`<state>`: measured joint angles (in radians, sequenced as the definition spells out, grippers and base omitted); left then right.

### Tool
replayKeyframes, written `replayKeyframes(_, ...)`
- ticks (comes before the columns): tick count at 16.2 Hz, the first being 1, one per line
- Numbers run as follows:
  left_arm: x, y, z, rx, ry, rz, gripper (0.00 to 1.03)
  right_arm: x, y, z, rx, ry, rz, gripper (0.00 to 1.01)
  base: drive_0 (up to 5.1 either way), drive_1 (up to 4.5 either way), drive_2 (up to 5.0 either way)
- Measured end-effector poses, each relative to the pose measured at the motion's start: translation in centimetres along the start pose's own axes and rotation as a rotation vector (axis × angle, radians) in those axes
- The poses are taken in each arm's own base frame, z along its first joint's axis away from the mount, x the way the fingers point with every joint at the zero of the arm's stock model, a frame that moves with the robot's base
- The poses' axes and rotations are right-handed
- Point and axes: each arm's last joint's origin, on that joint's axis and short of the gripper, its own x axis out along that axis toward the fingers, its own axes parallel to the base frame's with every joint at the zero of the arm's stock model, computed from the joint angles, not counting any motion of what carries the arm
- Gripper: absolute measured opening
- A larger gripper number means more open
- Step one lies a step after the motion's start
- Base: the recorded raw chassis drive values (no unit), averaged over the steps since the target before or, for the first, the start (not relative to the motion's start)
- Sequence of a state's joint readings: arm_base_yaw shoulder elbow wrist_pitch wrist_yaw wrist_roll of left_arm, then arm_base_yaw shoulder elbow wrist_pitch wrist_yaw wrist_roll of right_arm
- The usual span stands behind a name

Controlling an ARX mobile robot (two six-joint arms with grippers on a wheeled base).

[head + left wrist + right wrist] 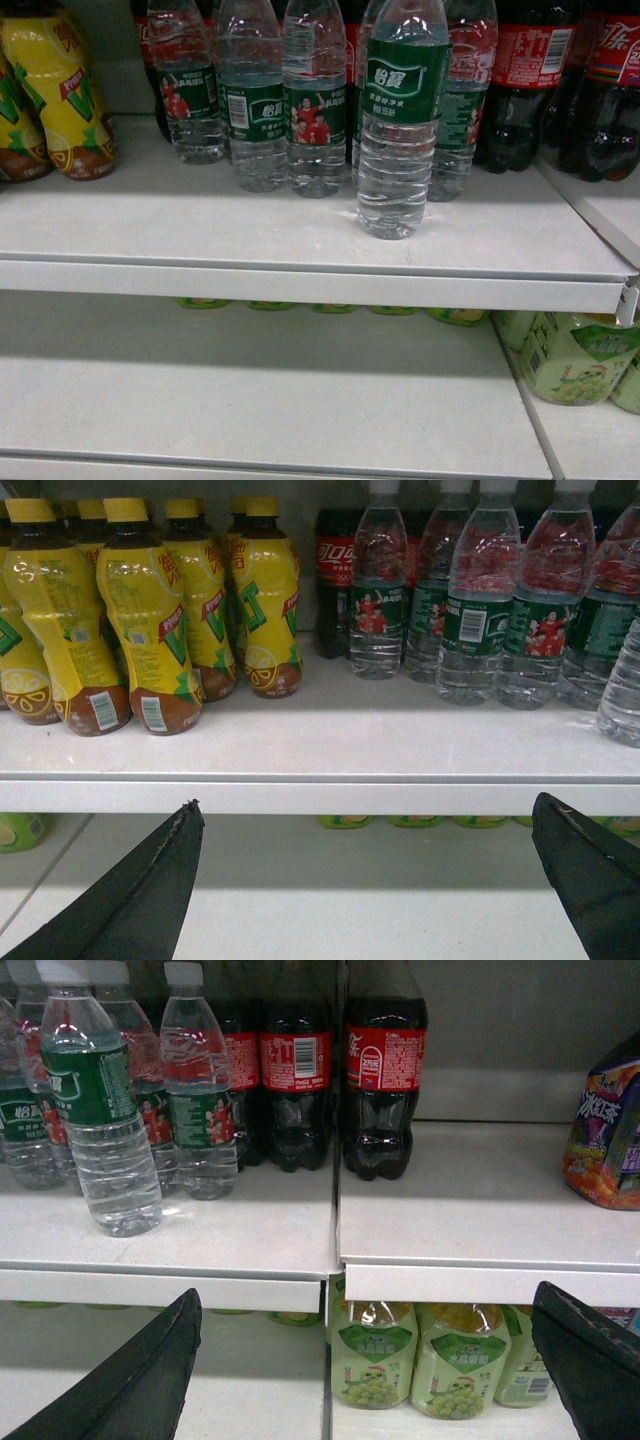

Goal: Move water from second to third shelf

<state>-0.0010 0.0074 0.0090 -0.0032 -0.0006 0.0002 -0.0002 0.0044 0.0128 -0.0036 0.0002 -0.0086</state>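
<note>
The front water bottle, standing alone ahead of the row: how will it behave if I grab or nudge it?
The front water bottle looks full, so probably heavy for its size. Tall on a narrow base, it may tip if pushed high; it stands near the shelf edge. Its thin ribbed clear wall likely flexes under squeeze and may be slick, so gripping at the green label seems safer.

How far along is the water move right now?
Nothing is done yet: the water bottle stands alone near the upper shelf's front edge. Nothing is in hand; the left gripper and right gripper are open and empty. Grasping and placing it on the lower shelf remain.
</note>
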Motion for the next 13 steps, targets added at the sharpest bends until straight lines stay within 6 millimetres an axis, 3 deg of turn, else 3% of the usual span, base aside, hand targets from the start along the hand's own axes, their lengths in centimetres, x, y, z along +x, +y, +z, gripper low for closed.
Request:
replayKeyframes(5,0.0,0.0,0.0,0.0,0.0,0.0,0.98,0.0,0.0,0.0,0.019,0.002,0.014,0.98,0.0,0.0,0.0)
replayKeyframes(7,0.0,0.0,0.0,0.0,0.0,0.0,0.98,0.2,-0.5,0.1,0.253,0.044,0.173,0.98,0.0,0.0,0.0)
replayKeyframes(10,0.0,0.0,0.0,0.0,0.0,0.0,0.98,1.8,-0.9,3.9,0.288,-0.042,0.237,0.98,0.0,0.0,0.0)
replayKeyframes(13,0.0,0.0,0.0,0.0,0.0,0.0,0.98,4.7,-0.9,7.6,0.255,-0.104,0.277,0.98,0.0,0.0,0.0)
